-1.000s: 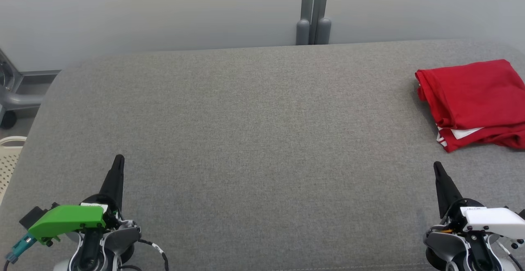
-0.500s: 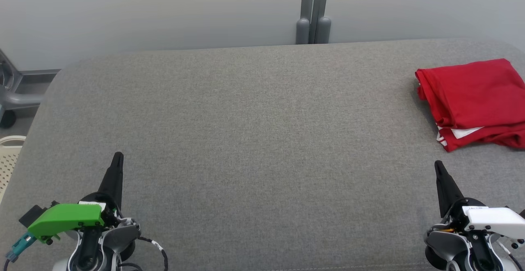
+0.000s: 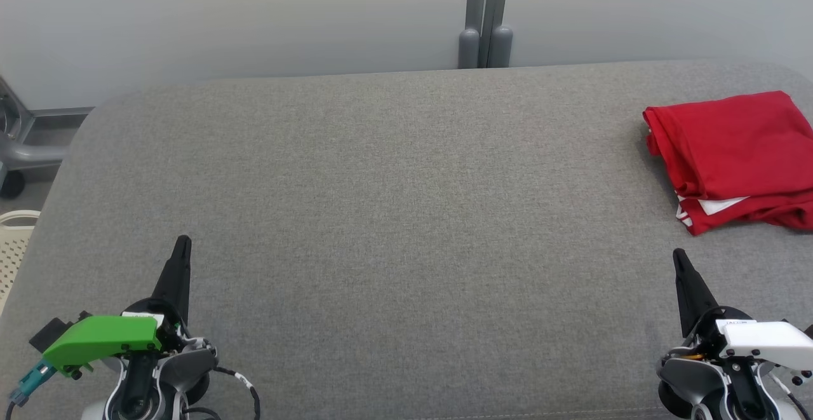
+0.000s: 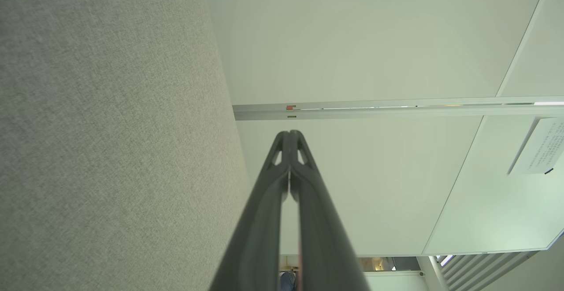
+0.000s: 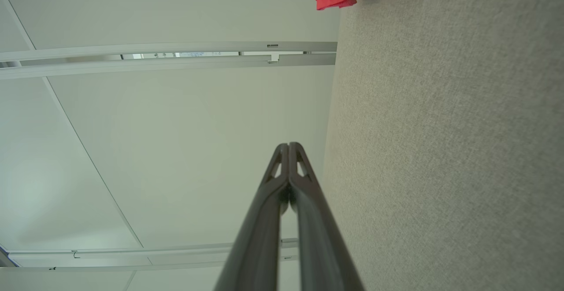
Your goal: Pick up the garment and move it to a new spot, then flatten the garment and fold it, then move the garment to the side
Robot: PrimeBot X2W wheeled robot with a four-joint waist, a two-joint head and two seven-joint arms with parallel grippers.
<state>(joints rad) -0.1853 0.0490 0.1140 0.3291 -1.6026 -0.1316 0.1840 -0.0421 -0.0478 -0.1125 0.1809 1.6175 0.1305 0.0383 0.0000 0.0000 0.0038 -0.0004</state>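
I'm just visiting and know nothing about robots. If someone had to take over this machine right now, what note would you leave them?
Left gripper: jaws shut, empty, at the near left of the grey padded surface.
Right gripper: jaws shut, empty, at the near right.
Red garment: lies folded at the surface's right side, beyond the right gripper, touched by neither.
Done, by the look of it: garment folded and set to the side.
Left: probably nothing; perhaps tidy the uneven near edge, where some white shows.
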